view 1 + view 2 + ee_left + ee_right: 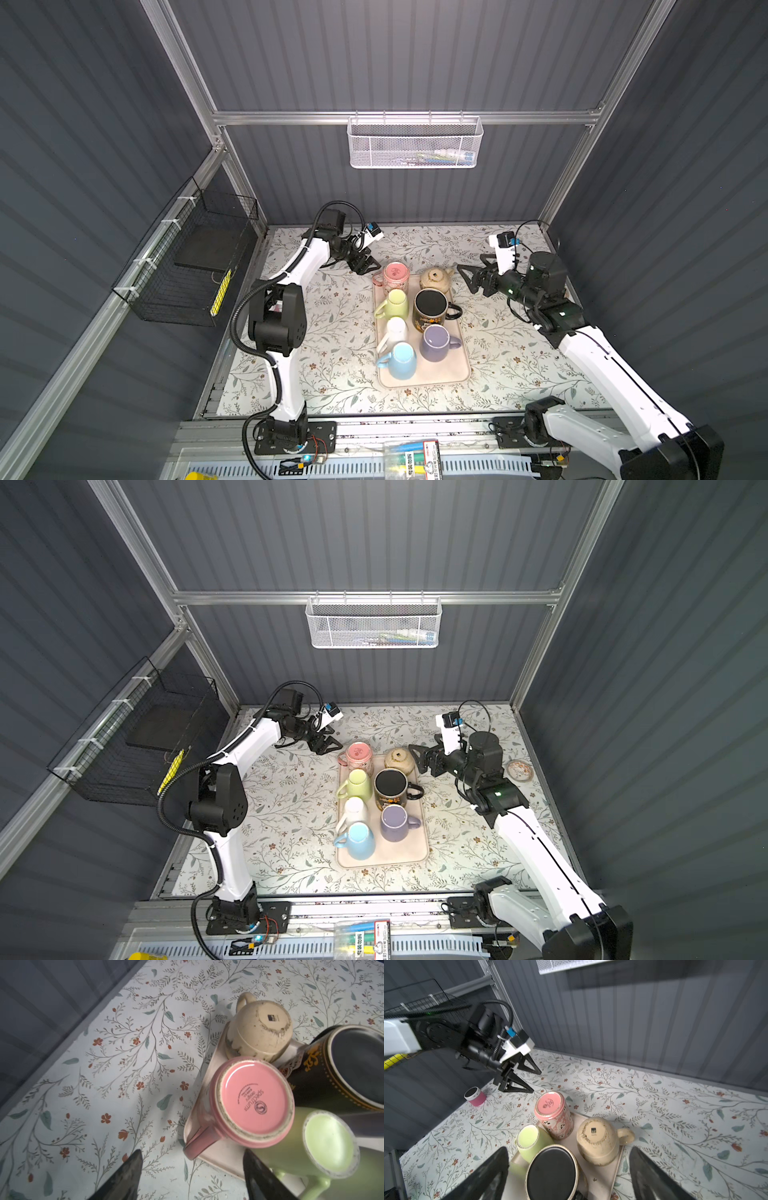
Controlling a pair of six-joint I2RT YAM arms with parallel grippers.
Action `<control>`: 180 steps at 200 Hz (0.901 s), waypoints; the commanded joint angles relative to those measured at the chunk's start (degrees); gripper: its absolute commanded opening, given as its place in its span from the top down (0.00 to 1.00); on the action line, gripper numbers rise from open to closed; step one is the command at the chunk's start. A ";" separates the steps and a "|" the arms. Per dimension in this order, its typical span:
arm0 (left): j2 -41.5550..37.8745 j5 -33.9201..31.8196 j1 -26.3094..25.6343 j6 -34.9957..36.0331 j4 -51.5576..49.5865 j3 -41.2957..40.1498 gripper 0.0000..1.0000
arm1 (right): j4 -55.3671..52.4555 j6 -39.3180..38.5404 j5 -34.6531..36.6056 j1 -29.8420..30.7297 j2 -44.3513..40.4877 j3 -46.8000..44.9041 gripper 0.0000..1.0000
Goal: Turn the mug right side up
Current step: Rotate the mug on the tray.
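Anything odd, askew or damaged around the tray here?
Nothing is spilled or broken. Everything on the tray stands bottom up, which the task expects. Two small things: the pink mug sits at the tray's corner, its handle hanging past the edge, and the beige mug has a grimy, scuffed base.

Pink mug [395, 276] upside-down on tray [441, 372]

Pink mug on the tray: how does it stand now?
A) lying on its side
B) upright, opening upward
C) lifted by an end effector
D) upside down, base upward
D: the pink mug shows its flat printed base on top, with its rim down on the tray.
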 commanded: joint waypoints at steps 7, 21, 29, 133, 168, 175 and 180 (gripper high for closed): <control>0.95 5.56 1.57 7.89 -6.69 3.19 0.23 | 2.78 0.94 0.17 0.01 -1.10 -0.17 0.10; 1.95 6.18 1.14 9.83 -8.39 4.05 0.23 | 2.90 1.11 0.16 0.03 -1.25 -0.33 0.10; 2.65 5.69 0.60 11.35 -9.79 4.65 0.23 | 3.07 1.09 0.25 0.03 -1.42 -0.49 0.10; 9.65 0.32 -3.33 20.22 -12.77 8.75 0.24 | 4.73 1.32 0.61 0.03 -4.80 -1.92 0.11; 11.02 -0.06 -3.52 20.84 -12.62 9.57 0.25 | 5.62 1.52 0.36 0.03 -4.80 -2.27 0.11; 11.25 -0.13 -3.52 21.04 -12.79 9.61 0.25 | 5.63 1.50 0.38 0.03 -4.80 -2.27 0.12; 11.42 -0.15 -3.60 21.05 -12.87 9.61 0.26 | 5.63 1.50 0.42 0.03 -4.80 -2.27 0.12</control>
